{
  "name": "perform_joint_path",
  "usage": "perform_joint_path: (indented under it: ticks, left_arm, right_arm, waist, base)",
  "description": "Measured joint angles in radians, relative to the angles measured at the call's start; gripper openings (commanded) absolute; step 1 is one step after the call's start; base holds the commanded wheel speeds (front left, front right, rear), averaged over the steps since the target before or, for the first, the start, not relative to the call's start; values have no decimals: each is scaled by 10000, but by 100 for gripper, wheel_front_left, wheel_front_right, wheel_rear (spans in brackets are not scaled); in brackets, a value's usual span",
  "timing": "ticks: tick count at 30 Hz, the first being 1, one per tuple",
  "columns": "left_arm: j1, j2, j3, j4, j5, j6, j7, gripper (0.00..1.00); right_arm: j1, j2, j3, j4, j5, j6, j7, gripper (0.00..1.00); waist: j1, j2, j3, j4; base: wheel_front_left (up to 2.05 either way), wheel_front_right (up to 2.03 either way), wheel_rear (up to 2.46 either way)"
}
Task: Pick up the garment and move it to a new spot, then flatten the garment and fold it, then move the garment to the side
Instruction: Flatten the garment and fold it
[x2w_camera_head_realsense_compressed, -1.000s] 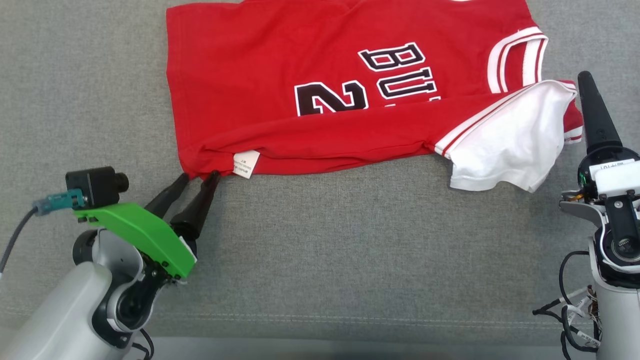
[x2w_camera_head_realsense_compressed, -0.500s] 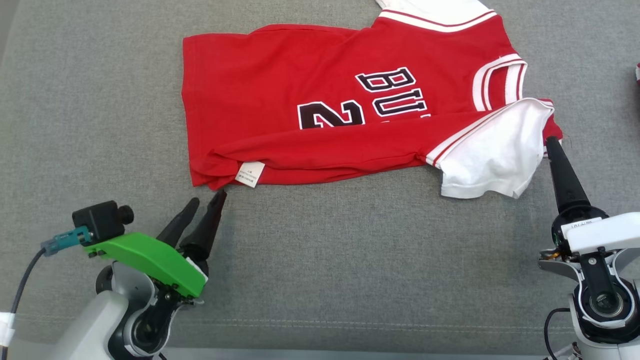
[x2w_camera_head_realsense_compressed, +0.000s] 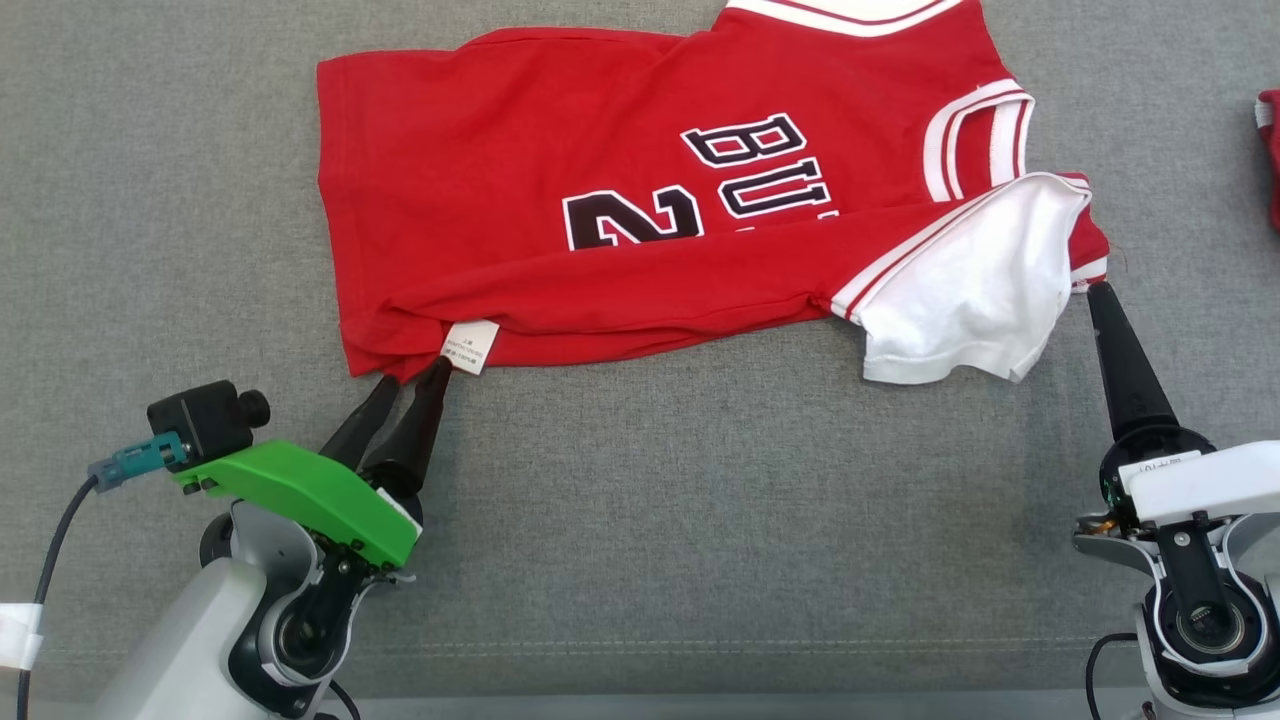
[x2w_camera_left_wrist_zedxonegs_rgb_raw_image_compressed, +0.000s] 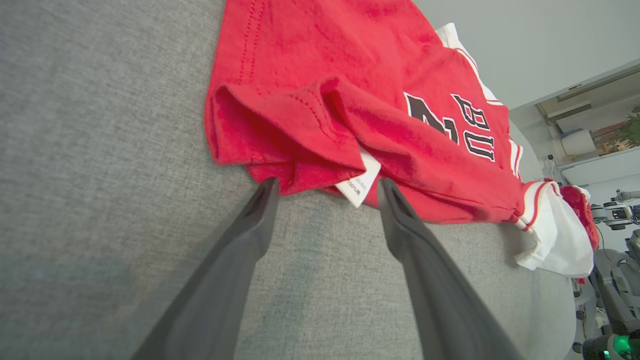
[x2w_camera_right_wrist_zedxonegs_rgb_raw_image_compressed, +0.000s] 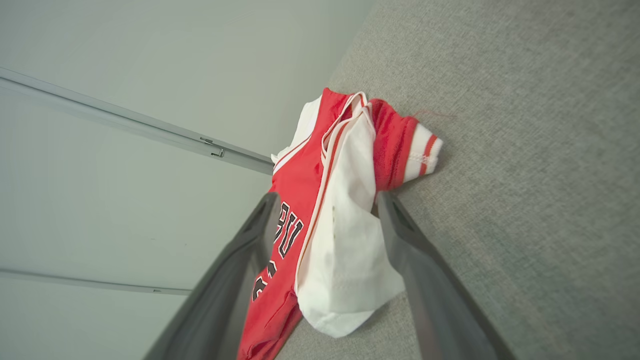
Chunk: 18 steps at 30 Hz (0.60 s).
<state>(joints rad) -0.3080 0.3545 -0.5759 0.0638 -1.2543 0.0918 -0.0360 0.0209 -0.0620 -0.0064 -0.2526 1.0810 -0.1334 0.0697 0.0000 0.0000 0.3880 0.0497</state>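
Left pincer (x2w_camera_head_realsense_compressed: 415, 372), right pincer (x2w_camera_right_wrist_zedxonegs_rgb_raw_image_compressed: 327, 197) spread; one garment (x2w_camera_head_realsense_compressed: 520, 150)

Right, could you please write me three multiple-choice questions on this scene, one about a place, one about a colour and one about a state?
1. Where on the red jersey is the white label?
A. at the near hem corner, by the left claw
B. at the neckline
C. on the chest lettering

2. What colour is the sleeve beside the right claw?
A. black
B. white
C. green

3. How does the left claw stand?
A. shut on the label
B. open
C. lifting the jersey clear

Key:
1 A, the label hangs at the near hem corner, right by that claw.
2 B, the folded-over sleeve is white with red trim.
3 B, the left wrist view shows a wide gap between its fingers.
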Motion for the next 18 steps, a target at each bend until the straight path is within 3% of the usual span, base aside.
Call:
perform_joint_path:
  ticks: [18]
  left_arm:
    - [-676, 33, -454, 499, 631, -4, -2, 100]
  right_arm:
    - [334, 117, 69, -31, -21, 0, -90, 100]
  waist:
    - [0, 0, -88, -50]
  base:
    - [0, 0, 0]
